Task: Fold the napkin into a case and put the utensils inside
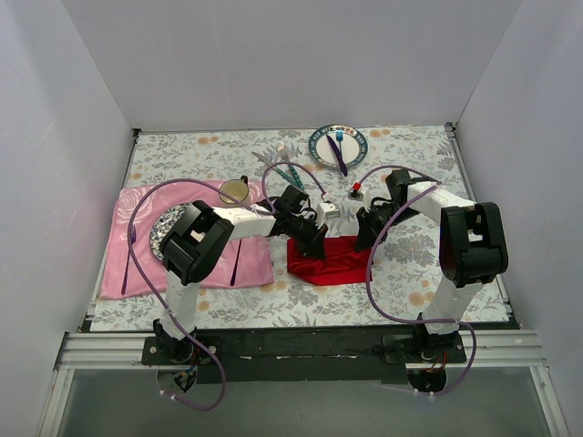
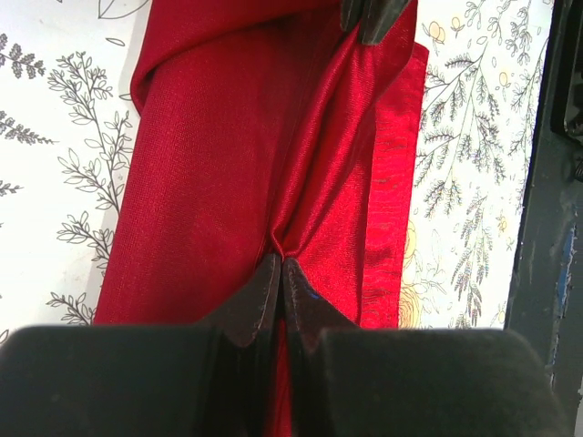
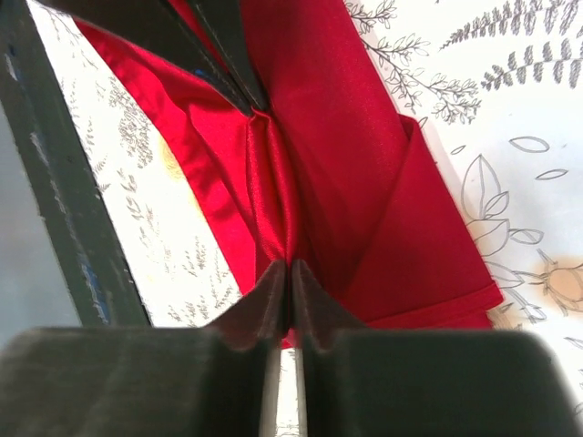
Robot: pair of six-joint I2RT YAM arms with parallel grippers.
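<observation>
**Top view:** Both arms bend at the elbow and reach inward over the flowered tabletop. The left fingers and right fingers are lowered onto the red napkin, the left near its middle and the right near its right end. The teal-handled fork and knife lie beyond the left fingers, well apart from the cloth.

**Left wrist view:** The left fingers are pressed together, clamped on a raised ridge of the napkin. At the ridge's far end, the dark tips of the right fingers meet the same fold.

**Right wrist view:** The right fingers are drawn together on gathered cloth. The napkin is stretched taut ahead of them toward the left fingers, which pinch the fold opposite.
</observation>
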